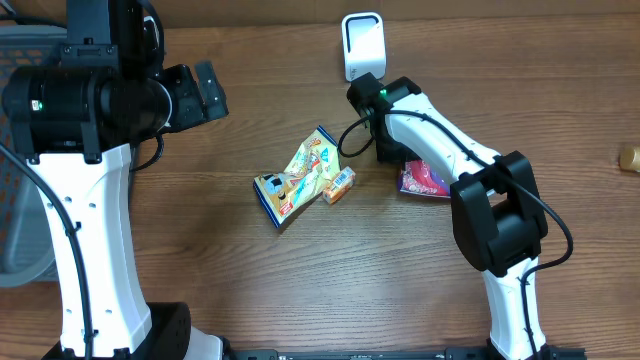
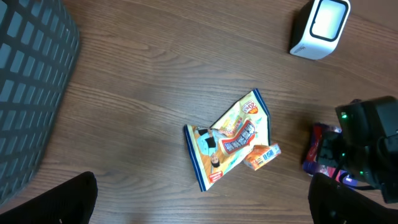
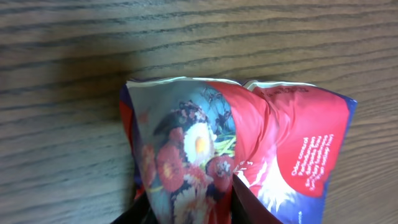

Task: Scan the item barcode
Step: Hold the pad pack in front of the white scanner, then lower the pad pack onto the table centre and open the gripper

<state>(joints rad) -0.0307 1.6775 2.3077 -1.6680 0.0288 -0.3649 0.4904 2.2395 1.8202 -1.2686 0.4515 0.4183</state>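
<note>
Right pincer [image 3: 191, 210] sits on the packet [image 3: 267, 143], which lies on the desk [image 1: 300, 300] right of centre, a little in front of the scanner [image 1: 362, 42] at the far edge. The grip is from above, on a raised fold of the film. That is probably because a flat packet offers no edge to take, so a pinch of slack is the only handle. The flowered face is up and no barcode shows. I judge the code is on the hidden side, so the packet must be lifted and turned toward the scanner's window. Lying this near the scanner, it needs only a short carry.

Its dark fingers [image 3: 247, 208] stand narrow, one on each side of the fold and pressed against it, and the film puckers between them. It has hold of the packet and nothing else, and the packet is not yet off the desk.

Left of the packet, near the desk's middle, lies a yellow bag [image 1: 300, 172] with a small orange box [image 1: 340, 185] against its right side. Both are apart from the grip.

Over the left part of the desk, by the basket [image 2: 31, 93] at the left edge, the left pincer [image 2: 202, 202] hangs spread wide and empty, likely parked clear of the work.
</note>
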